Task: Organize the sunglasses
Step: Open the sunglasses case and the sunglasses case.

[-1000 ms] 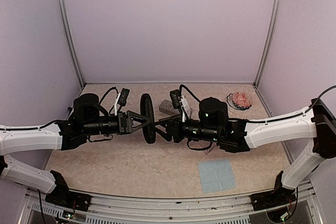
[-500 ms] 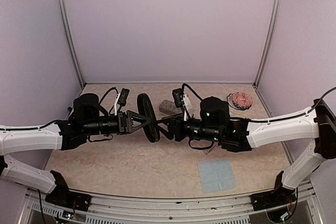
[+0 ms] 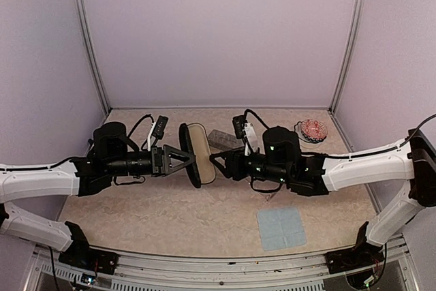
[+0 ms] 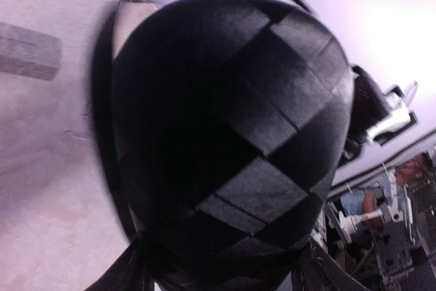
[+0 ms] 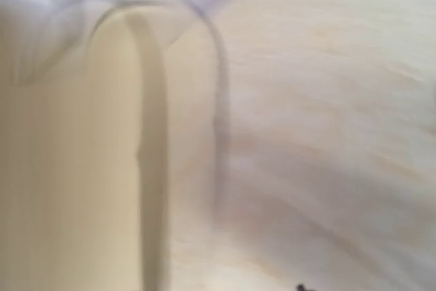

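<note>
Left jaws: the left gripper (image 3: 187,160) is clamped on the black oval case (image 3: 184,149), one finger on each side of the shell. The left wrist view is nearly filled by the shell's dark woven surface, with the fingers at the bottom corners. Right jaws: the right gripper (image 3: 216,160) sits at the opposite side of the case, just beside the rim of the open half. The overhead view does not resolve its fingertips and its own camera is blurred, so I cannot tell whether they are gripping or standing free.

Table (image 3: 170,216): pale mottled top, with lilac walls on three sides.

Arms: both reach inward from the sides and meet nose to nose over the middle of the table.

Case: held off the table on edge and hinged open, with the beige lining (image 3: 201,155) facing the right arm. The right wrist view shows only that lining and the tabletop, smeared.

Blue cloth (image 3: 281,228): flat, near right, under the right forearm and well apart from the case.

Grey rectangular case (image 3: 221,138): lies on the table behind the two grippers, just beyond the open lining.

Sunglasses (image 3: 314,129): on the table below the right gripper — a small pinkish pair with a thin frame.
</note>
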Motion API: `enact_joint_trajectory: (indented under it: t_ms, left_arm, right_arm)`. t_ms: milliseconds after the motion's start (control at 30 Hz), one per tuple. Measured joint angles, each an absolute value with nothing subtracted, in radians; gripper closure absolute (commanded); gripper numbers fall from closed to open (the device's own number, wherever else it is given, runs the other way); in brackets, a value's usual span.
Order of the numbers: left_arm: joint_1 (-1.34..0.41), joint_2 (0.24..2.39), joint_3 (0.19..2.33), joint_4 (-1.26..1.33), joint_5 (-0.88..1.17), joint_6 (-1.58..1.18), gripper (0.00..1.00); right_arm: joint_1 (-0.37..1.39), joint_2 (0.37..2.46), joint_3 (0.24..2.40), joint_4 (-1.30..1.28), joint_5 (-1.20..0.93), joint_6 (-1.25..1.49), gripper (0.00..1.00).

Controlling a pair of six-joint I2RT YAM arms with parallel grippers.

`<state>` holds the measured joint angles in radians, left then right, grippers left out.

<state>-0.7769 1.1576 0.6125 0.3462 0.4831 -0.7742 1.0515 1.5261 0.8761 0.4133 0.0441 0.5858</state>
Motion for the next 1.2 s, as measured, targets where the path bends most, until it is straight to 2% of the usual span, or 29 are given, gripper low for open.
enact_joint_trajectory:
  t_ms: [67,333,733,1200]
  left_arm:
    - [-0.812,1.134,0.613,0.381,0.550,-0.776,1.00]
    - [-0.821,1.124,0.610,0.371,0.565,-0.769,1.00]
    - [-0.850,1.102,0.611,0.412,0.606,-0.739,1.00]
    - [-0.868,1.079,0.613,0.444,0.662,-0.728,1.00]
  right_arm:
    - [1.020,1.544,0.864,0.395,0.059,0.590,0.53]
    - [1.024,1.523,0.854,0.394,0.041,0.587,0.53]
    - [1.017,1.383,0.779,0.421,-0.048,0.543,0.42]
    - [0.992,1.267,0.714,0.530,-0.159,0.524,0.39]
